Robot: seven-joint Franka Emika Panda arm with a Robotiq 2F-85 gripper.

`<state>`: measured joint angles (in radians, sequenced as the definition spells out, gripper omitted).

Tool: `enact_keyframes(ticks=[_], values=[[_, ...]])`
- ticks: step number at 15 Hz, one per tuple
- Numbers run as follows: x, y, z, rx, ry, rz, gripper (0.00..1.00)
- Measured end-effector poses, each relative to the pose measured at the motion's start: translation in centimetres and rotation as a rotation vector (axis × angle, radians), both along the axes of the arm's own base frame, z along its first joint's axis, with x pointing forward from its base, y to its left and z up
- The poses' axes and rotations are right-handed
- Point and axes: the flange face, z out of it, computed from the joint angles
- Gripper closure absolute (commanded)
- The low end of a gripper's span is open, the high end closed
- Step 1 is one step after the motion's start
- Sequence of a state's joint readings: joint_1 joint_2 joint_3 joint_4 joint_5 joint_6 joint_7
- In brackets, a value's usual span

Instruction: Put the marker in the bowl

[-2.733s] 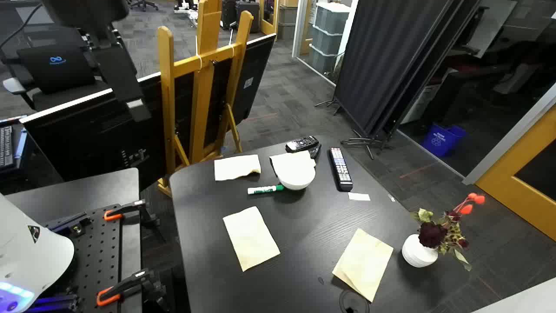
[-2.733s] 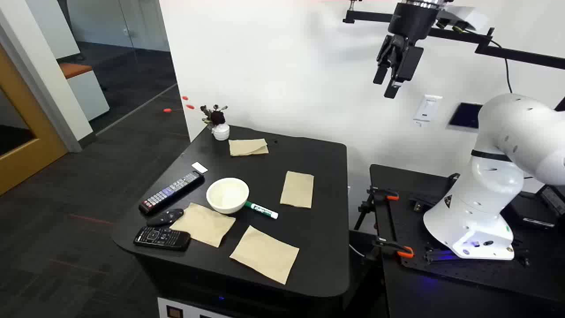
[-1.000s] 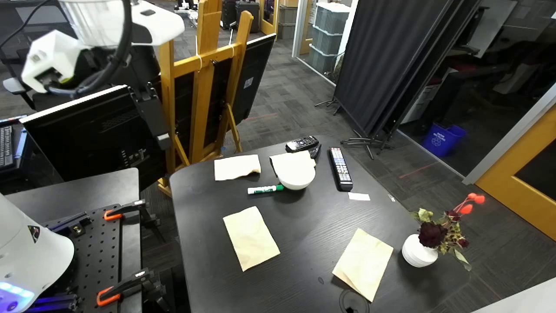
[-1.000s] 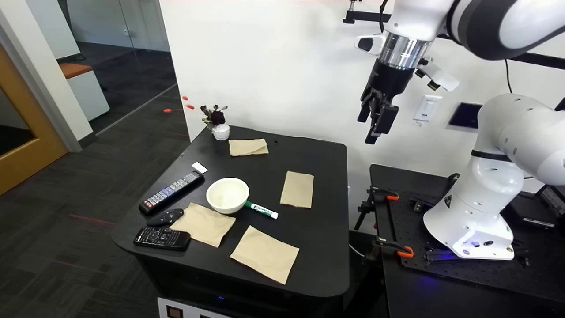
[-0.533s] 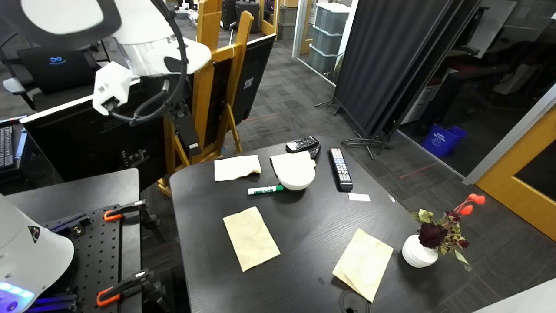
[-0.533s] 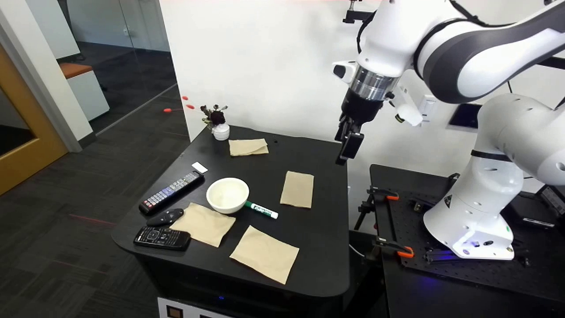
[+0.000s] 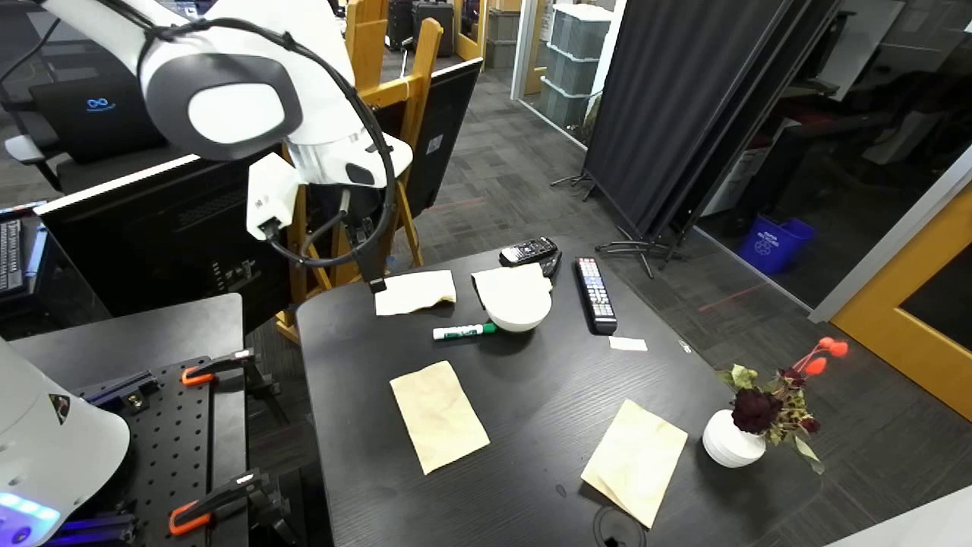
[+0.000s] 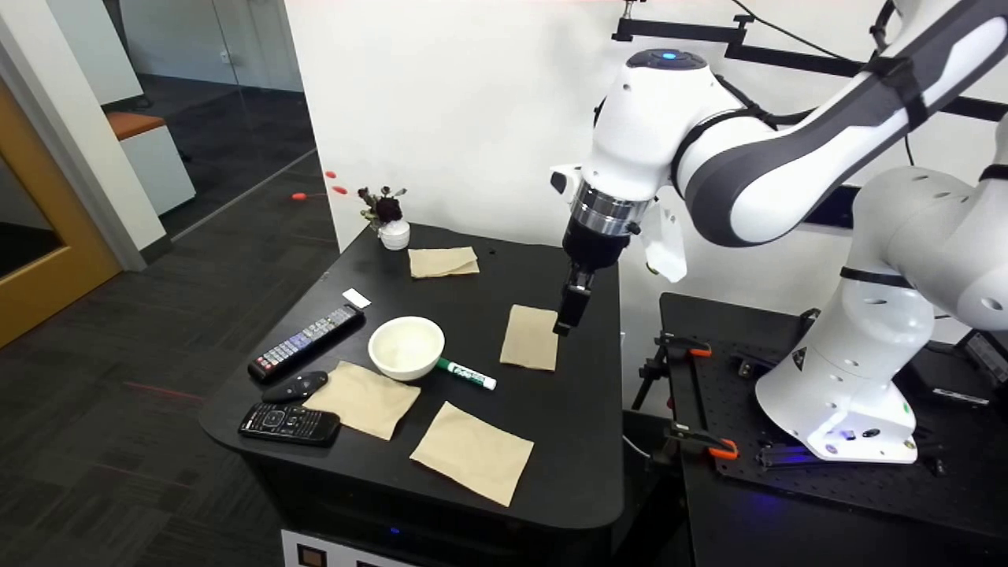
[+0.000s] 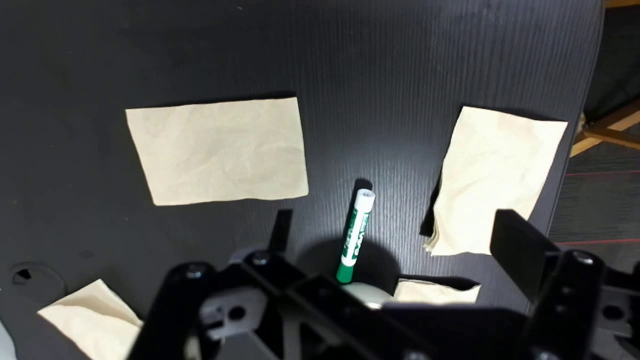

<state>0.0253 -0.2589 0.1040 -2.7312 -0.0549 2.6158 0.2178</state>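
Observation:
The marker, white with a green label and green cap, lies on the dark table in both exterior views (image 7: 463, 331) (image 8: 467, 374). Its cap end is at the side of the round white bowl (image 7: 518, 308) (image 8: 405, 348). In the wrist view the marker (image 9: 356, 230) shows between the spread fingers, and the bowl (image 9: 369, 292) is mostly hidden behind the gripper. My gripper (image 9: 395, 235) is open with nothing between its fingers. In an exterior view the gripper (image 8: 565, 321) hangs above the table near a paper note, on the marker's white-end side.
Paper notes (image 8: 366, 399) lie around the marker (image 8: 531, 337) (image 8: 472, 453) and partly by the bowl. Remote controls (image 8: 307, 342) (image 8: 290, 425) lie beyond the bowl. A white vase with flowers (image 8: 394, 235) stands at a far corner. A wooden easel (image 7: 414, 152) stands behind the table.
The arm has come down and across from high above the robot's base side to over the table, closer to the marker. The marker, bowl and other objects have not moved.

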Motion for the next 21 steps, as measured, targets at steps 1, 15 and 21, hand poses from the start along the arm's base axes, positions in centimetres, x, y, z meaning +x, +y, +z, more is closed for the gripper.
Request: enact_keyframes(ticks=[1, 15, 21], values=[[0.6, 0.1, -0.7, 0.005, 0.005, -0.009, 0.0], [2.8, 0.6, -4.1, 0.019, 0.01, -0.033, 0.0], [4.3, 0.2, -7.5, -0.016, -0.064, -0.094, 0.0]])
